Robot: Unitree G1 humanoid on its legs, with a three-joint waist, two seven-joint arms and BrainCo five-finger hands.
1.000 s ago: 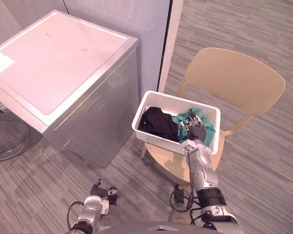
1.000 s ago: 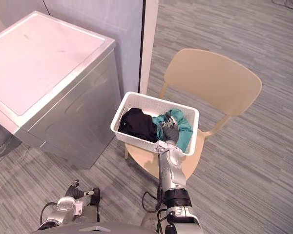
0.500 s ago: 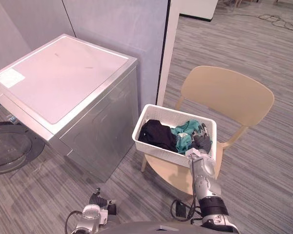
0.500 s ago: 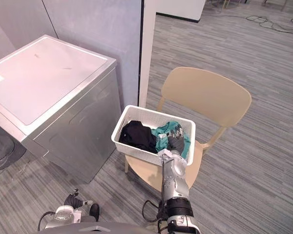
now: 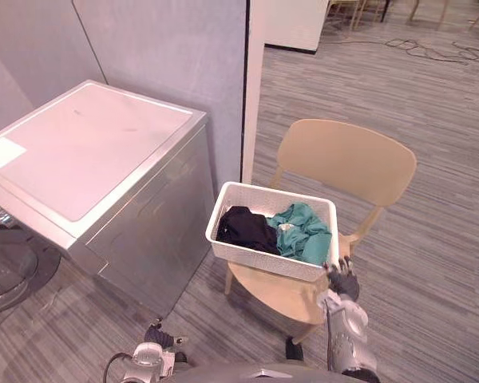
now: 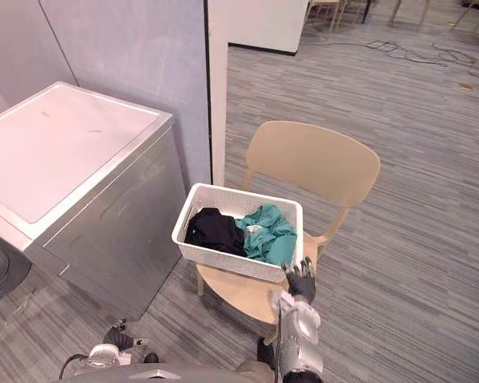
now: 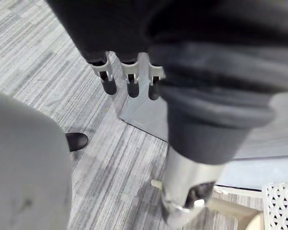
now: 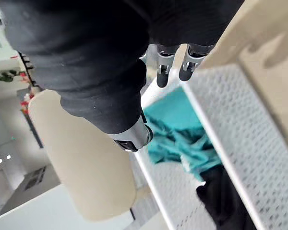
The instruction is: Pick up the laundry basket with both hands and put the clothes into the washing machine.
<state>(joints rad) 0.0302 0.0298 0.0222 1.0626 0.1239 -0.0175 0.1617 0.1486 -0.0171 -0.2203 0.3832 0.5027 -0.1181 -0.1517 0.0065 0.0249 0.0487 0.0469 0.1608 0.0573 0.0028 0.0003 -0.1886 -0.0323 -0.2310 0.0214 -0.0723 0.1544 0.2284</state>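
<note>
From my head, the laundry basket [image 5: 265, 265] sat on the seat of the chair [image 5: 347, 158], at a height I judged handy for a lift with both hands. In it the black garment [image 5: 243, 227] lay toward the chair's left side and the teal garment [image 5: 305, 236] toward its right. The washing machine [image 5: 104, 155] stood to the chair's left, its round door [image 5: 9, 270] open on the side away from the chair. My right hand [image 5: 342, 282] hung at the front right of the chair's seat, just beside the basket's near corner; I could not tell whether it touched.

Along my left wrist, my left hand [image 7: 131, 79] held nothing, its fingers relaxed over the floor [image 7: 48, 72], low and well off the chair's left.

Along my right wrist, the fingers [image 8: 164, 69] were straight and empty above the basket's rim, drawing away from the teal garment. Neither hand gripped the basket yet.
</note>
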